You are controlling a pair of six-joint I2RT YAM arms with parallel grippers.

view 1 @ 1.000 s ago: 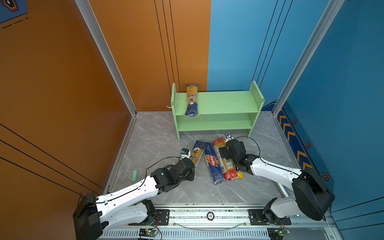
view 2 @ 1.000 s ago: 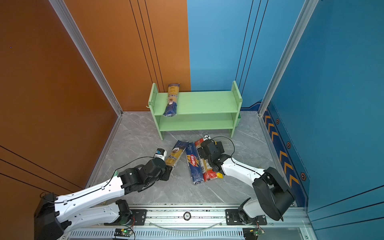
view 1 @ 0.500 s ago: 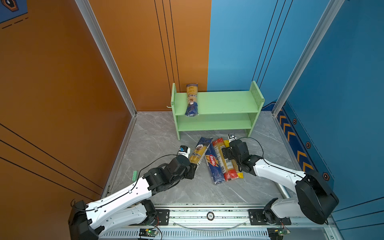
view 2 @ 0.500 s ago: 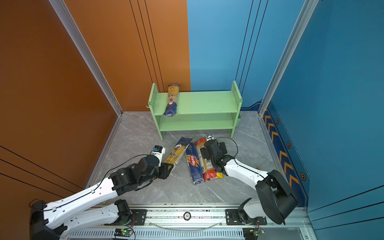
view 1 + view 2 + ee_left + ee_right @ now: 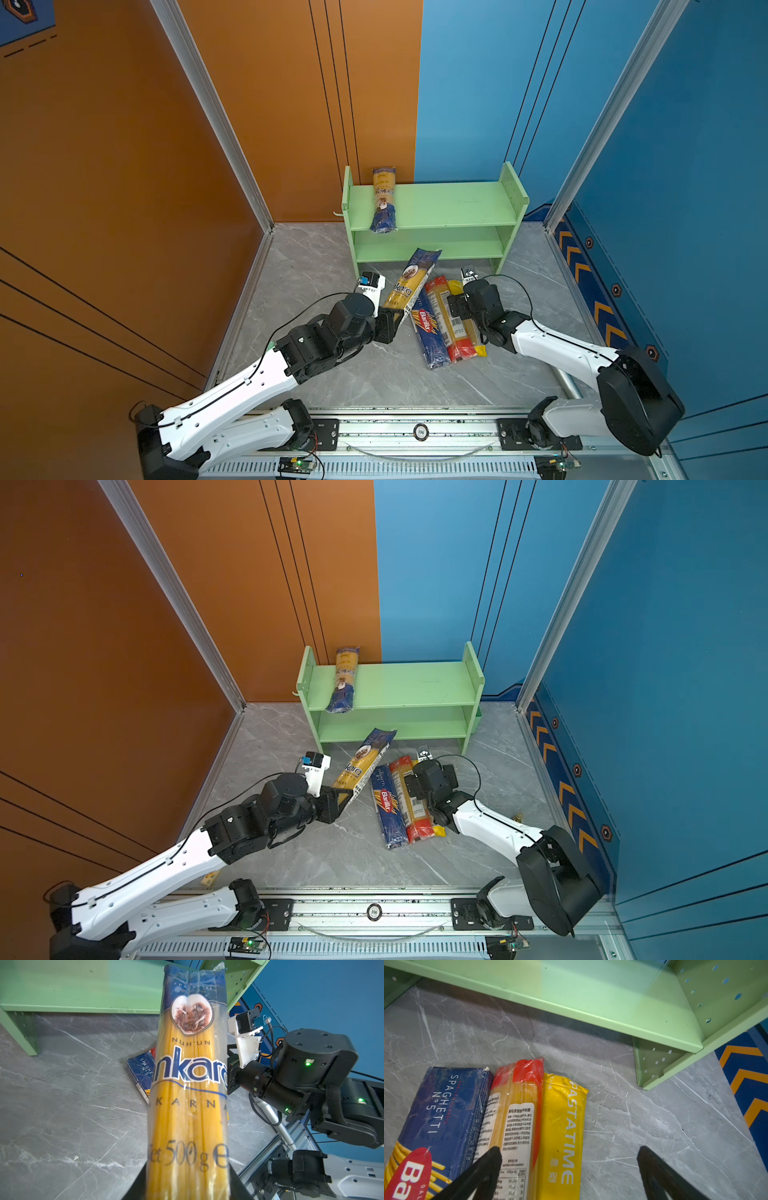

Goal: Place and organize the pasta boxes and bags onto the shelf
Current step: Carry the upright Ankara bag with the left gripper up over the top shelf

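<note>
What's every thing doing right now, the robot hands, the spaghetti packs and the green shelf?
shelf: upright, one packet on its top tier
shelf packet: lying across top tier, overhanging the front
left gripper: shut on Ankara packet
Ankara packet: held, lifted, pointing at the shelf
right gripper: open, empty, over the floor
Barilla packet: flat on the floor
red-ended packet: flat on the floor
yellow packet: flat on the floor

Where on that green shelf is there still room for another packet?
The top tier is bare from the lone packet to the right side panel; the lower tier looks bare too. Crowded: the floor in front, three packets side by side.
</note>
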